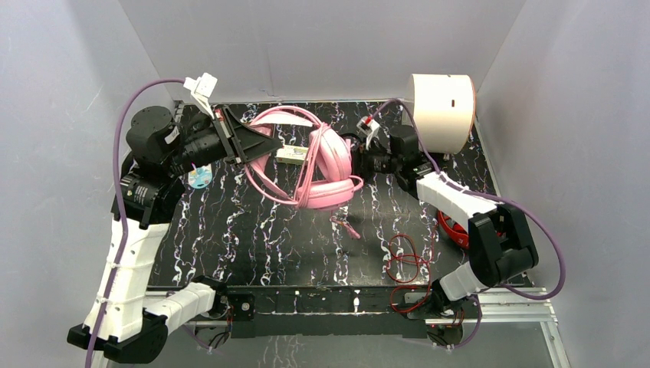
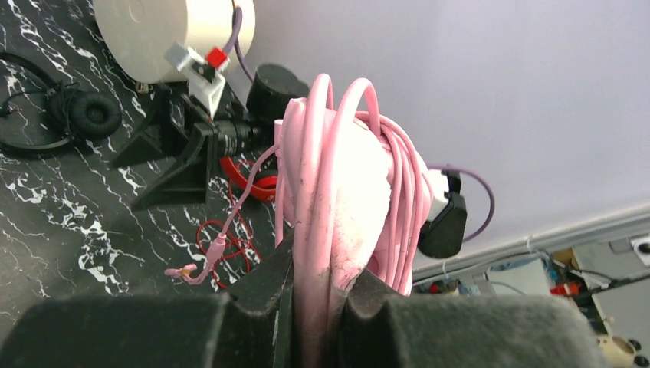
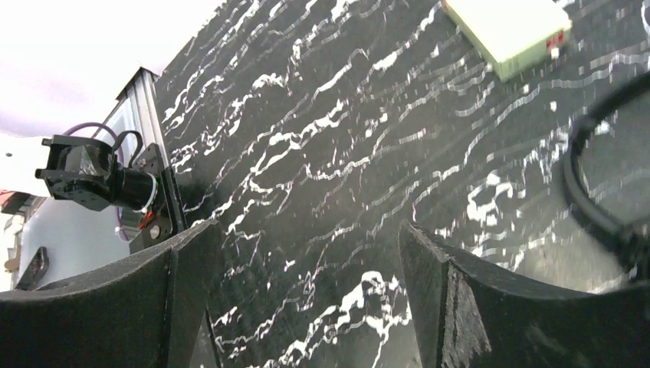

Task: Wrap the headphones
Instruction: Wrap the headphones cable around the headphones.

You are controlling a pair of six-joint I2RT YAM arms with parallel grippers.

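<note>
The winding of the pink headphones [image 2: 337,192] looks nearly done: most of the cable sits in loops round the band, and only a short tail with its plug [image 2: 205,264] hangs toward the tabletop [image 1: 268,245]. The left gripper [image 2: 314,284] has its jaws clamped narrow on the band, holding the headset up, left of centre and far. The right gripper [image 3: 306,253] stands just right of it, jaws wide and empty. The next move likely calls for catching that tail and tucking it in.
</note>
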